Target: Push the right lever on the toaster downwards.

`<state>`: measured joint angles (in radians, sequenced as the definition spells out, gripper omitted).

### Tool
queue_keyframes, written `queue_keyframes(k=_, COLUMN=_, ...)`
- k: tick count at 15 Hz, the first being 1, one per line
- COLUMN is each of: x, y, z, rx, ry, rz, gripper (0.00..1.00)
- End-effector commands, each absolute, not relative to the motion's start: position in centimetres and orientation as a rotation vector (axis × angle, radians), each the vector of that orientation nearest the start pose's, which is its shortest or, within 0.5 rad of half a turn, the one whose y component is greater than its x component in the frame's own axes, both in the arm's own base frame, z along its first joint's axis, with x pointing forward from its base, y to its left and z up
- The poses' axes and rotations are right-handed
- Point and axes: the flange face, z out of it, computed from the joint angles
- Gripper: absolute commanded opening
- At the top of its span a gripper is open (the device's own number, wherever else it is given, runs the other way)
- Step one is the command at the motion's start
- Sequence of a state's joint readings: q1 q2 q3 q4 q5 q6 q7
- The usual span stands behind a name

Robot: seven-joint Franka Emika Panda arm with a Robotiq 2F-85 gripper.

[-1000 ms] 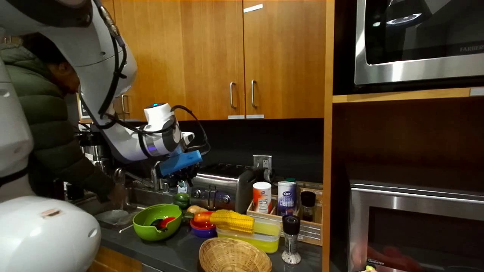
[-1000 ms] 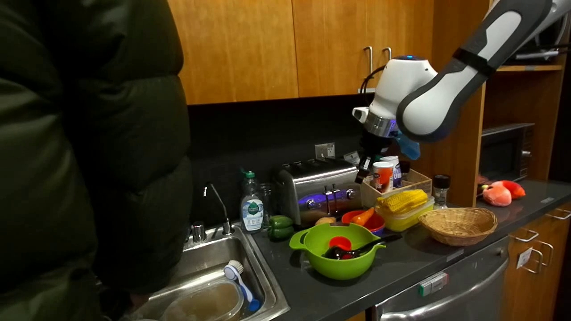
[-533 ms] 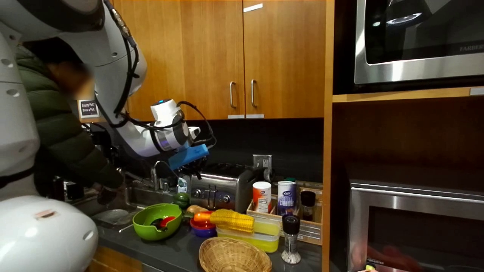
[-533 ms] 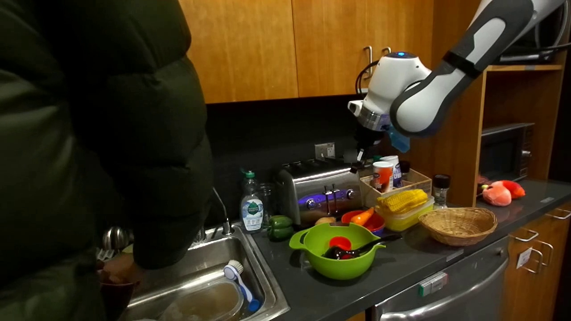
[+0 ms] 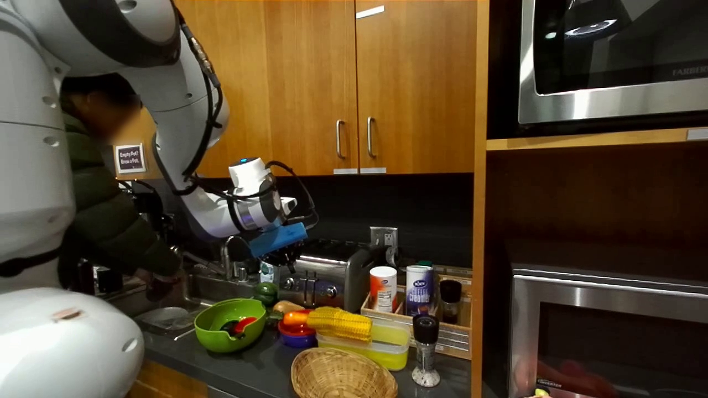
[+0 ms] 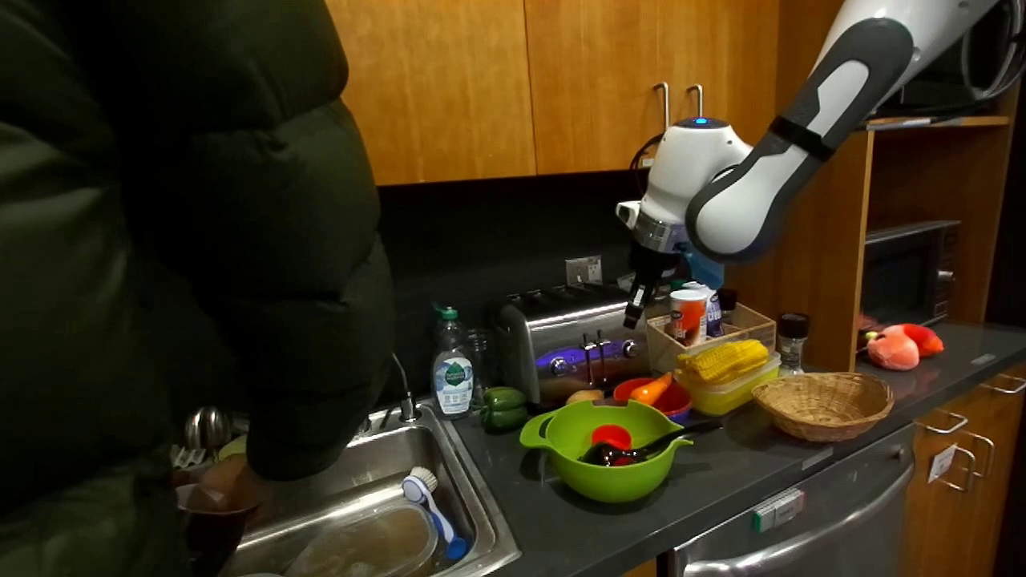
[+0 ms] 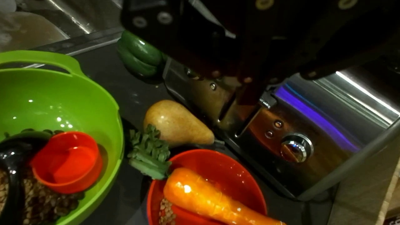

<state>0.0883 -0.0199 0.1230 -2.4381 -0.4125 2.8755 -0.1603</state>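
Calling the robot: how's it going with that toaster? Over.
Gripper looks shut, near toaster. Right lever up, not yet pressed down. Pear and red bowl in front, probably clear of the lever's path.

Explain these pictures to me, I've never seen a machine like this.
The white and grey robot arm carries a black two-fingered gripper; it looks shut, holding nothing visible. Cameras outside the robot took both exterior views; a wrist camera took the close-up, where the gripper enters from the top. The dark grey countertop bears a boxy, shiny metal toaster, a round green bowl and a shallow woven basket, among other things. The job: pushing down the toaster's right metal lever. A person in a dark green jacket is at the steel sink.
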Motion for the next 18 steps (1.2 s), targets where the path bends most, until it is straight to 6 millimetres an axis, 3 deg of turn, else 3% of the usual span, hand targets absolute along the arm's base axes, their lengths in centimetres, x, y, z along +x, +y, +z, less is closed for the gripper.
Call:
queue_keyframes(k=1, x=51.7, y=13.9, z=35.4, rx=-3.043, ry=-1.157, rz=-0.727, gripper=0.0)
queue_keyframes(k=10, x=56.0, y=15.1, z=36.3, rx=-3.107, ry=-1.107, rz=-0.699, gripper=0.0)
queue_keyframes(k=18, x=59.0, y=13.7, z=35.2, rx=-3.156, ry=-1.036, rz=-0.629, gripper=0.0)
